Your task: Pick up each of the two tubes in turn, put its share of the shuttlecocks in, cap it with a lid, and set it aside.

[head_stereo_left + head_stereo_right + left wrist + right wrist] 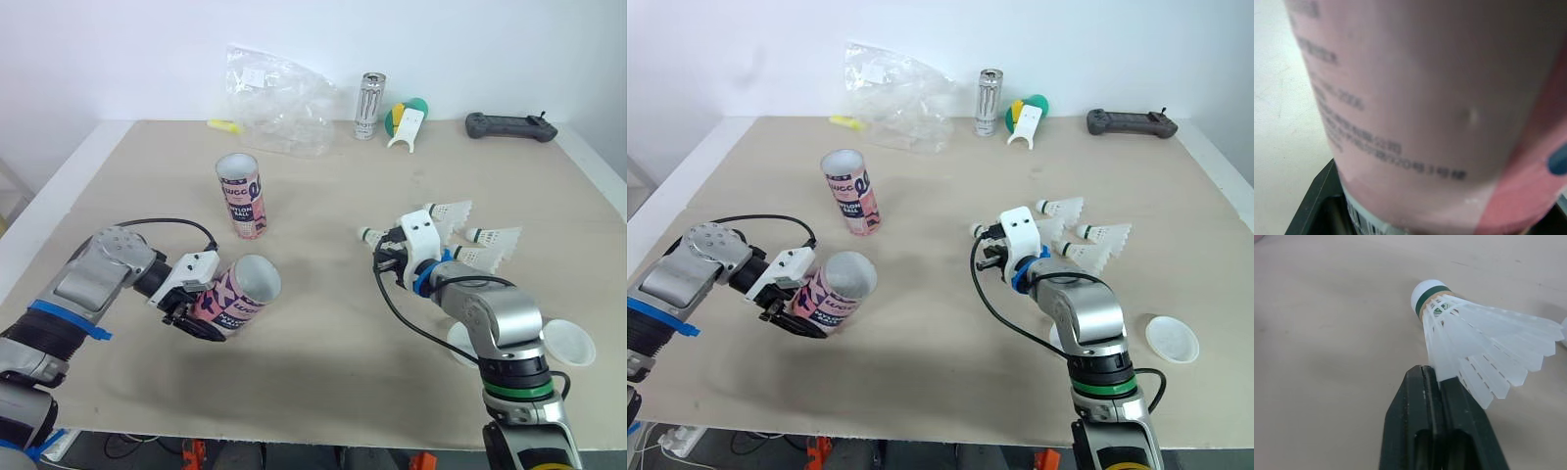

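lower left of the frame, the left hand (199, 321) is clamped on a tilted pink tube (243, 292). centre right, the right hand (1431, 373), fingers together, seems to pinch the skirt of a shuttlecock (1474, 342).

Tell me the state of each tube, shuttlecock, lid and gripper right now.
Left gripper: shut on the tilted tube.
Tilted tube: held, mouth open, no lid.
Standing tube: upright on the table, uncapped.
Right gripper: shut on a shuttlecock's skirt.
Held shuttlecock: pinched at the skirt's edge, outside either tube.
Loose shuttlecocks: lying on the table.
Lids: lying on the table, unused.
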{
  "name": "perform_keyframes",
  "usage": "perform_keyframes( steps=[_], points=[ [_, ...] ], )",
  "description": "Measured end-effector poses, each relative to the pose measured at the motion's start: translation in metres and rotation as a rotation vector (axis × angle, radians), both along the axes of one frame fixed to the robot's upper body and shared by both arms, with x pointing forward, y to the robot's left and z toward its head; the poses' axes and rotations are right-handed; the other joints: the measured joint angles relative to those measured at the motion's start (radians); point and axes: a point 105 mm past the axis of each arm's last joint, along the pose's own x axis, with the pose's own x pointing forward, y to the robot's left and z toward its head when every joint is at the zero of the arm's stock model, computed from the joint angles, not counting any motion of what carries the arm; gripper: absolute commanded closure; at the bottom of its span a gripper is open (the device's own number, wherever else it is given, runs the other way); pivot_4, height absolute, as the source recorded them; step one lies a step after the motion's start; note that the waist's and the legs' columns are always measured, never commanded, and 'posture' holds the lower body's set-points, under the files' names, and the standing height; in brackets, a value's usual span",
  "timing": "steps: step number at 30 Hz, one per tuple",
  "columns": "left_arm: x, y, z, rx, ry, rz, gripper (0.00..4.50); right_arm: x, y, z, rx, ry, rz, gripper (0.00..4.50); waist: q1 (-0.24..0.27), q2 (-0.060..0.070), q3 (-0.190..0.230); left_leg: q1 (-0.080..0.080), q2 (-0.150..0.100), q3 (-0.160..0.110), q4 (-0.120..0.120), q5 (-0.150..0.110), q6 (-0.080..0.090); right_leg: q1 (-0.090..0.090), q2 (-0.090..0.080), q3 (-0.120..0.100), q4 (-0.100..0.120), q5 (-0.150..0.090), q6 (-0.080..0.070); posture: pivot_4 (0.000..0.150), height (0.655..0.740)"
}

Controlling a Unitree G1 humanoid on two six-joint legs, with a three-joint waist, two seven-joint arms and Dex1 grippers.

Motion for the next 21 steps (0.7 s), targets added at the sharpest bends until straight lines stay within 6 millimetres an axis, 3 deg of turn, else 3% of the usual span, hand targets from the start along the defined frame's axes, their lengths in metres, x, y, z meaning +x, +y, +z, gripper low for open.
perform_keyframes(
  steps=[5,9,11,13,15,17,21],
  points=[
    [0.0,0.001,-0.001,-0.001,0.0,0.001,1.67,-0.007,0.005,0.03,-0.023,-0.134,0.097,4.44,0.0,0.0,0.0,0.0,0.0,0.0,0.0,0.0,0.0,0.0,0.0,0.0,0.0,0.0,0.0,0.15,0.74],
    [-0.001,0.001,-0.001,-0.002,-0.007,-0.005,1.67,-0.026,0.013,0.072,-0.166,-0.323,0.336,4.44,-0.002,0.001,0.001,0.0,-0.001,0.0,0.0,0.0,0.0,0.0,-0.001,0.0,0.0,-0.003,0.005,0.15,0.74],
    [0.0,0.001,-0.001,-0.002,-0.008,-0.007,1.67,-0.044,0.027,0.088,-0.242,-0.405,0.506,4.44,-0.002,0.001,0.001,0.0,0.0,0.0,0.0,0.0,0.0,0.0,0.0,0.0,0.0,-0.003,0.005,0.15,0.74],
    [-0.001,0.001,-0.001,-0.005,-0.007,-0.009,1.67,-0.08,0.046,0.087,-0.375,-0.407,0.8,4.44,0.0,0.002,0.001,0.0,0.0,0.0,0.0,0.0,0.001,0.001,-0.001,-0.002,0.0,-0.004,0.005,0.15,0.74],
    [0.0,0.001,-0.001,-0.003,-0.007,-0.008,1.67,-0.104,0.061,0.079,-0.436,-0.39,1.005,4.44,-0.002,0.001,0.001,0.001,0.001,0.0,0.001,-0.001,0.001,0.002,-0.001,-0.002,-0.001,-0.004,0.005,0.15,0.74],
    [0.0,0.001,-0.001,-0.004,-0.009,-0.002,1.67,-0.107,0.067,0.076,-0.45,-0.375,1.077,4.44,-0.003,0.0,0.002,0.0,0.001,0.001,0.003,-0.001,0.001,0.002,-0.001,-0.002,0.0,-0.003,0.005,0.15,0.74],
    [0.001,0.001,-0.001,-0.006,-0.009,0.006,1.67,-0.099,0.086,0.094,-0.46,-0.443,1.156,4.44,-0.004,0.0,0.002,0.001,0.001,0.001,0.005,-0.001,0.001,0.002,0.0,-0.002,0.0,-0.001,0.005,0.15,0.74]
  ],
)
